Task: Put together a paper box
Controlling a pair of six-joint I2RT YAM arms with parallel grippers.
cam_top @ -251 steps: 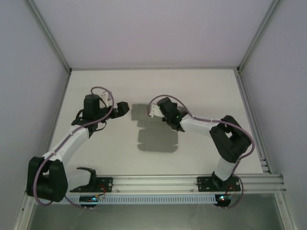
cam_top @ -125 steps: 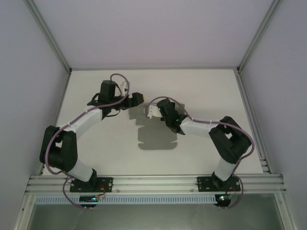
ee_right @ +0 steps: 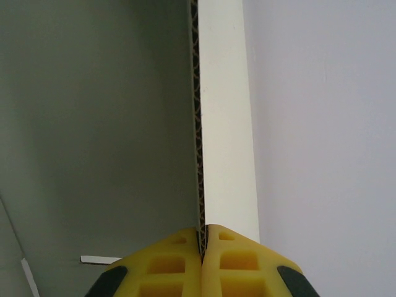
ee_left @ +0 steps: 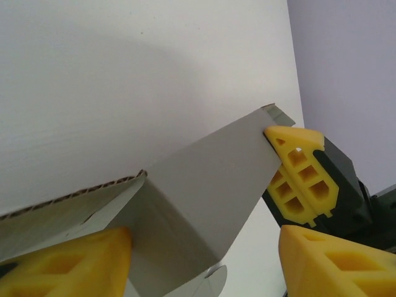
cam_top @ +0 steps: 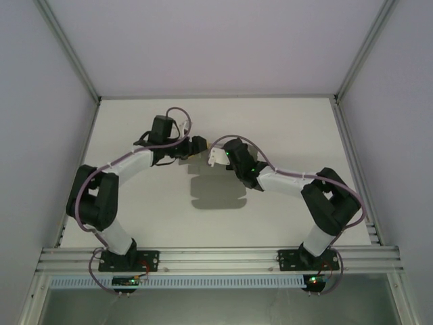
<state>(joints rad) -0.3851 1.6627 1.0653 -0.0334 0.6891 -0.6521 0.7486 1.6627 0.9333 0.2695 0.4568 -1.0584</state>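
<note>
The paper box [cam_top: 216, 195] is a flat grey corrugated sheet with creased flaps, tilted up off the white table [cam_top: 291, 128] at its far edge. My right gripper [cam_top: 216, 157] is shut on that raised edge; in the right wrist view its jaws [ee_right: 202, 238] pinch the sheet's [ee_right: 99, 124] thin edge. My left gripper [cam_top: 196, 145] faces it from the left. In the left wrist view a folded flap [ee_left: 204, 185] lies between my left gripper's [ee_left: 198, 266] open jaws. The left finger [ee_left: 68, 260] rests against it and the right finger [ee_left: 337, 260] stands apart. The right gripper's yellow fingers [ee_left: 300, 173] hold the sheet's edge.
Pale walls and aluminium frame rails [cam_top: 352, 74] enclose the table on three sides. A slotted rail [cam_top: 216, 257] carrying both arm bases runs along the near edge. Bare table [cam_top: 135, 223] lies left and right of the sheet.
My left arm has swung right and forward to the sheet's raised edge, and its jaws have narrowed around a flap. The right gripper has kept its hold, shifting only slightly.
</note>
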